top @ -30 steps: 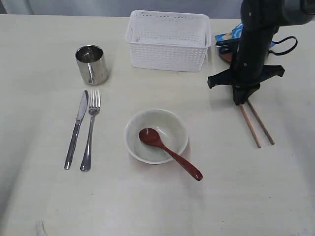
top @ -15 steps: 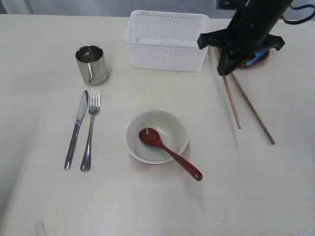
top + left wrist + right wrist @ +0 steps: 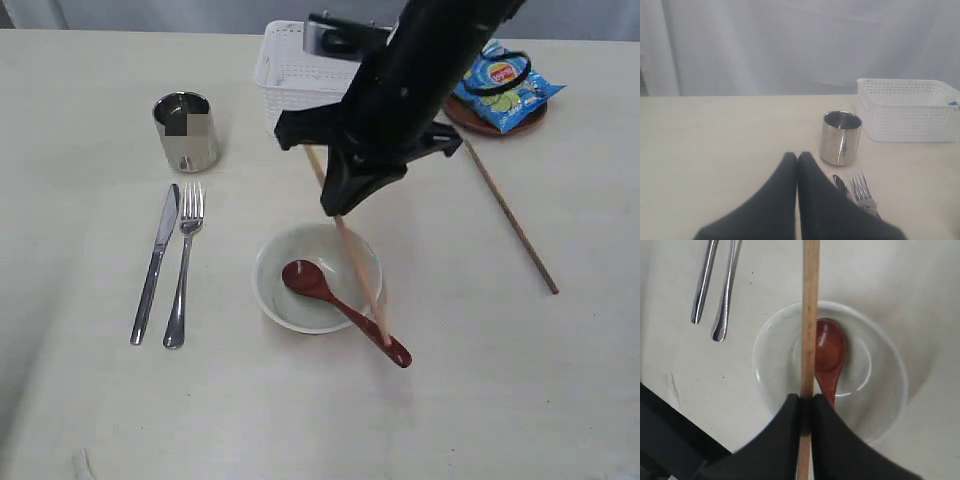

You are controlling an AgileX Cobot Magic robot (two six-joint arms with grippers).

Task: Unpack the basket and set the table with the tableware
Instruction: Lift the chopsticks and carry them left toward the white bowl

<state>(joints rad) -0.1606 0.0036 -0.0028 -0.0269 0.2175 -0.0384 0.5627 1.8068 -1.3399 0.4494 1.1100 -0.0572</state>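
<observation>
While the right hand [image 3: 806, 406], clamped shut on one chopstick [image 3: 810, 300], hangs over the bowl [image 3: 348, 246] and spoon [image 3: 303, 277], the second chopstick [image 3: 510, 218] lies well apart on the counter [image 3: 100, 420]. Laying out chopsticks seems the step; next, this one likely needs lowering flat beside the bowl. The left hand [image 3: 797, 161] rests closed, empty.

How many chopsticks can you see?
2. One chopstick is in the right gripper, slanting over the bowl. The other chopstick lies on the table, right of the bowl. The arm hides part of the basket, so more may hide.
</observation>
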